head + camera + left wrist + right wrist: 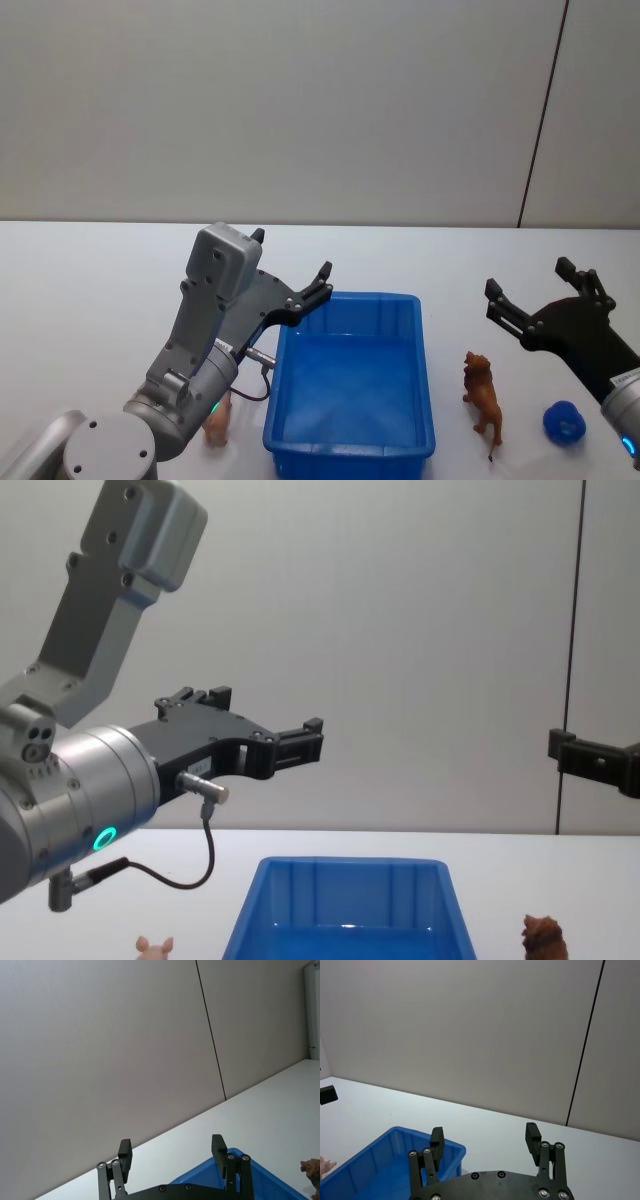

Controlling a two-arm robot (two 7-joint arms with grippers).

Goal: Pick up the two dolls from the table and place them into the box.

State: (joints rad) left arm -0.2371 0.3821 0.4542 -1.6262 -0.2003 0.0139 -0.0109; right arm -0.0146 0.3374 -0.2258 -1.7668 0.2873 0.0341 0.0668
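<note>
Nothing was picked yet: you had both dolls on the table [80,300] and the box [350,455] empty at lower centre. The pink doll [217,425] stood lower left beside the box, half behind your left arm. The brown doll [484,395] stood at the box's right. The left gripper [292,253] hung over the box's upper-left corner and the right gripper [528,277] hung above the brown doll, both spread wide and empty. Next, I'd judge, each needed lowering onto its nearest doll.

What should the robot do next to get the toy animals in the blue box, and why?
Probably lower the right gripper onto the brown doll. That gripper is open and raised near the doll, which stands on the table right of the box; nothing lies in the box yet. The left gripper is open too.
</note>
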